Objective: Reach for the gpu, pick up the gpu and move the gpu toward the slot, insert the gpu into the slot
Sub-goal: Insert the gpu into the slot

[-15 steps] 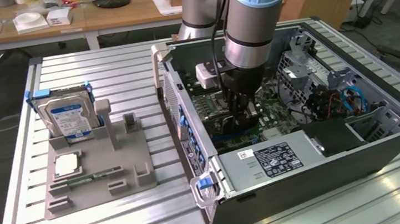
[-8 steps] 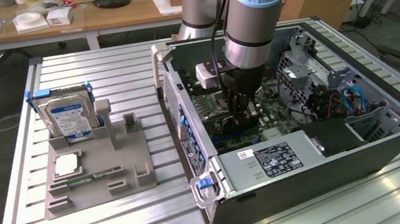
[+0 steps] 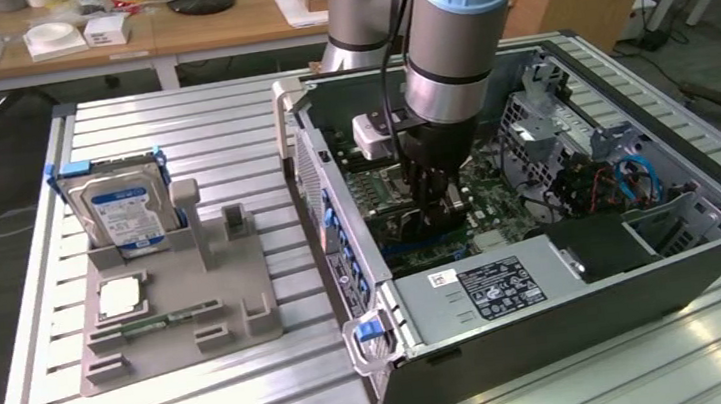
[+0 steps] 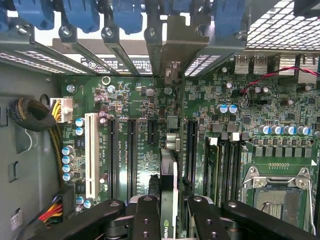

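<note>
The gpu [image 4: 169, 175] is seen edge-on in the wrist view, a thin green card standing upright over the motherboard [image 4: 280, 85]. My gripper [image 4: 169, 212] is shut on it, with black fingers [image 4: 146, 215] pressing either side. Long black expansion slots [image 4: 132, 155] run parallel to the card on both sides; the slot directly under its edge is hidden by the card. The card's far end reaches the grey bracket bay at the case's rear wall [image 4: 175, 45]. In the exterior view my gripper [image 3: 440, 216] is lowered deep inside the open computer case [image 3: 545, 288].
On the exterior view's left stands a grey holder [image 3: 172, 317] with a silver hard drive [image 3: 120, 207], a processor chip [image 3: 120, 296] and a slim memory stick [image 3: 159, 324]. The power supply [image 3: 490, 284], drive cage [image 3: 552, 106] and cables [image 3: 627, 179] crowd the case.
</note>
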You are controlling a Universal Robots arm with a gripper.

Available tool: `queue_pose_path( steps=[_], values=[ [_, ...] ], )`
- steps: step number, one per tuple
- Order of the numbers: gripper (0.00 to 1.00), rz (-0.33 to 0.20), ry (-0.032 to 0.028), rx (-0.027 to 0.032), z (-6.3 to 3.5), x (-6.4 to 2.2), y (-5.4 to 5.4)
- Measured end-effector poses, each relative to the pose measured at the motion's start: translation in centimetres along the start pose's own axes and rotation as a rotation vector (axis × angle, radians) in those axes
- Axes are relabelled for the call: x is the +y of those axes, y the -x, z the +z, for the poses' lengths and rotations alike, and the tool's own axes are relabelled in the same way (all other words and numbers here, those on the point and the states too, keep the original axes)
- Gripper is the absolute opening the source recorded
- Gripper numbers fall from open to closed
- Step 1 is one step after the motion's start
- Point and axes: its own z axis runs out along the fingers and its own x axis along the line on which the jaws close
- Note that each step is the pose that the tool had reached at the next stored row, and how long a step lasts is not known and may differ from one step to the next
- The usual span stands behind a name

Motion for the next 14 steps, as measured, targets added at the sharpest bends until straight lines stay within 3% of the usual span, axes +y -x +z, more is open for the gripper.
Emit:
queue_pose_path(
  steps=[14],
  values=[
    [0.26,0.0,-0.0001,-0.0002,-0.12,0.22,-0.01]
  ],
)
